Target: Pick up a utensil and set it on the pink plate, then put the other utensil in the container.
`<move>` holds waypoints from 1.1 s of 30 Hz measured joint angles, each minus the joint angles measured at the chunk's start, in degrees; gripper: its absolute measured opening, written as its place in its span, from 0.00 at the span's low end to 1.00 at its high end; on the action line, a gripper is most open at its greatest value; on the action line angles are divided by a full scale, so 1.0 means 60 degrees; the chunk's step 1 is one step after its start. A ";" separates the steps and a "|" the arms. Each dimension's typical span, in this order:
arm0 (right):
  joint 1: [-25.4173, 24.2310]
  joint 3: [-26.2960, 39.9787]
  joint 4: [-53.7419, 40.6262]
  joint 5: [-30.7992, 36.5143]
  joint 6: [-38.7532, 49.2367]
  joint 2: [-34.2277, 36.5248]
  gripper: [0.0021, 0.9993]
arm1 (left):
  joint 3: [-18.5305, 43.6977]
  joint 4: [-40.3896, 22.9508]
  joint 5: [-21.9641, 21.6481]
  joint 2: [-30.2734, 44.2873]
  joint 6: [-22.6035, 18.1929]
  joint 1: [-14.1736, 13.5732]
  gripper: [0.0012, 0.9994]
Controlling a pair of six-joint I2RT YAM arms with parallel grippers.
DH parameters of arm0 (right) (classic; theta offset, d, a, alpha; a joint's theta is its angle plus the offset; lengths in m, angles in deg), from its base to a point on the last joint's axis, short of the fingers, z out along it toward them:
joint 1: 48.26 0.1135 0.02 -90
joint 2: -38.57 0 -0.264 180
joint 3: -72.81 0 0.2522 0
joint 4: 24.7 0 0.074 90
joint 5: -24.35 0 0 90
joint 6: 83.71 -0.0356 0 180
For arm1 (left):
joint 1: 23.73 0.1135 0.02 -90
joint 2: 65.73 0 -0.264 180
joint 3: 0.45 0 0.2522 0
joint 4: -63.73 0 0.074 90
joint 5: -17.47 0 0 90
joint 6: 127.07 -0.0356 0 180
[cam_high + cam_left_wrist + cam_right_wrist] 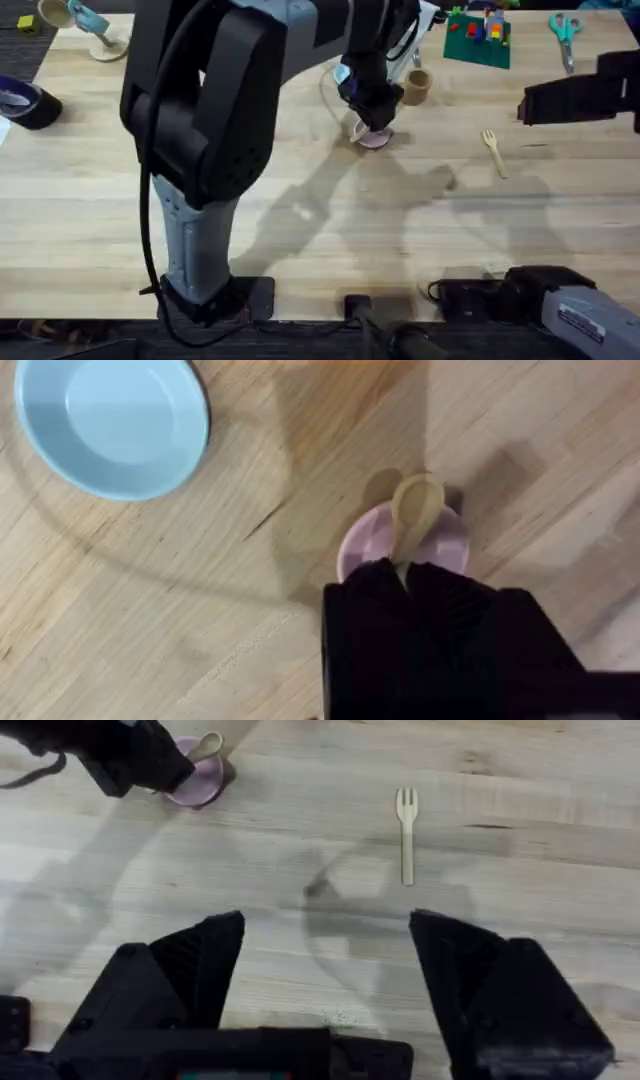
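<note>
- Right gripper [325,975] first, since it's nearest: black fingers spread wide apart, nothing between them, hovering over bare wooden table [300,220].
- Just past that, the fork [406,830] lies flat on the wood, tines pointing away from the right gripper, nothing touching it. In the overhead view the fork [493,152] sits right of center, well apart from the plates.
- Further out, the left arm reaches across the middle, and its gripper [372,122] is down at the pink plate [376,140].
- Left wrist view shows it best: the left gripper's fingers [400,575] are pinched together on the handle of the wooden spoon [415,510], so it's clamped on that one. Spoon bowl sits over the pink plate [360,540], its tip at the plate's far rim. Can't tell whether the spoon is actually resting on the plate or just above it.
- Light blue plate [110,422] is off to one side of the pink one, apart from it.
- Tan cup [416,86] stands upright a bit beyond the pink plate, near it but not touching.
- Way at the back edge: a green board with colored blocks [478,38] and a pair of teal-handled scissors [565,35].
</note>
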State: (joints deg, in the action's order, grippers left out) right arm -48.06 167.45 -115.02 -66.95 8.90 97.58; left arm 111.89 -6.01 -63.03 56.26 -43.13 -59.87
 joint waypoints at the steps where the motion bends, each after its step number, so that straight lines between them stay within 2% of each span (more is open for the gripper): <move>1: 0.0000 0.0000 0.0000 0.0000 0.0000 0.0000 1.00 | 0.0000 -0.0001 0.0000 0.0000 0.0000 0.0000 0.04; 8: 0.0000 0.0000 0.0000 0.0000 0.0000 0.0000 1.00 | 0.0000 -0.0024 0.0000 0.0000 0.0000 0.0000 0.04; 20: 0.0000 0.0000 0.0000 0.0000 0.0000 -0.0001 1.00 | 0.0000 -0.0060 0.0011 0.0000 0.0000 0.0000 0.22; 30: 0.0000 0.0000 0.0000 0.0000 0.0000 0.0000 1.00 | 0.0004 -0.0060 0.0029 0.0000 0.0000 0.0000 0.27; 33: 0.0000 0.0000 0.0000 0.0000 0.0000 0.0000 1.00 | 0.0107 -0.0188 0.0029 0.0000 0.0000 0.0000 0.31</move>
State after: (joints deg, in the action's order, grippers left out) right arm -48.06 167.45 -115.02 -66.95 8.90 97.58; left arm 112.53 -7.14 -62.86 56.26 -43.13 -59.87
